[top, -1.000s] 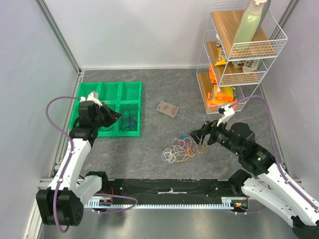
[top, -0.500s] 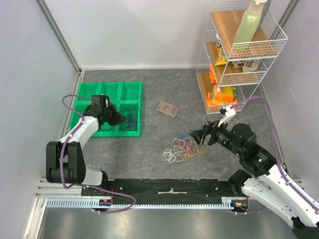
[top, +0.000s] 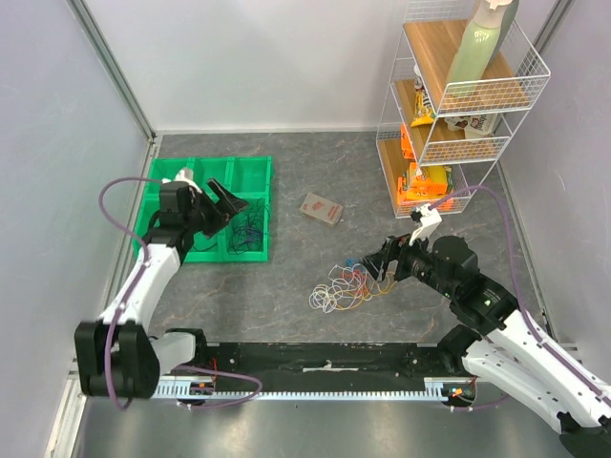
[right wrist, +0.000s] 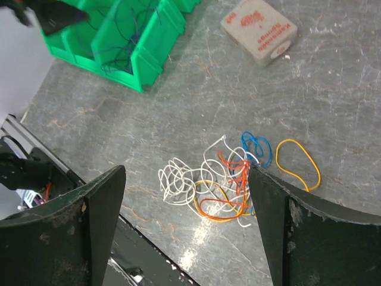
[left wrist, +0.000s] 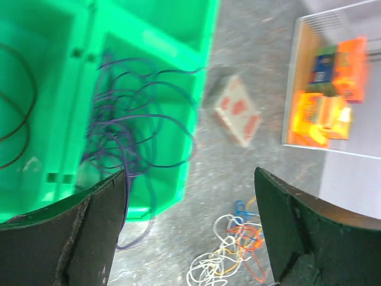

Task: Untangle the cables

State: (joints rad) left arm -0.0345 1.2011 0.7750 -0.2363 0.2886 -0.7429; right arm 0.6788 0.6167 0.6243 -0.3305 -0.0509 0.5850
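Left gripper (left wrist: 189, 179) wide, empty, over purple cable (left wrist: 137, 119) in green tray (left wrist: 178, 30). Right gripper (right wrist: 186, 173) wide, empty, above tangle (right wrist: 214, 187) — best pinch one outlying strand, yellow loop (right wrist: 297, 162), lift slowly.

I'm seeing tray (top: 212, 161) gleaming as glossy green plastic; table (top: 296, 267) looking stone-like, faintly shiny; cables (top: 349, 286) appearing smooth, plastic-coated; rack (top: 496, 93) showing white metal wire, wooden shelves (top: 431, 46).

Right gripper (right wrist: 186, 176) spread wide over the cables (right wrist: 217, 185).
You see white, orange and blue loops tangled, one yellow loop (right wrist: 297, 162) just beside them, and the green tray (right wrist: 143, 74) and small box beyond.
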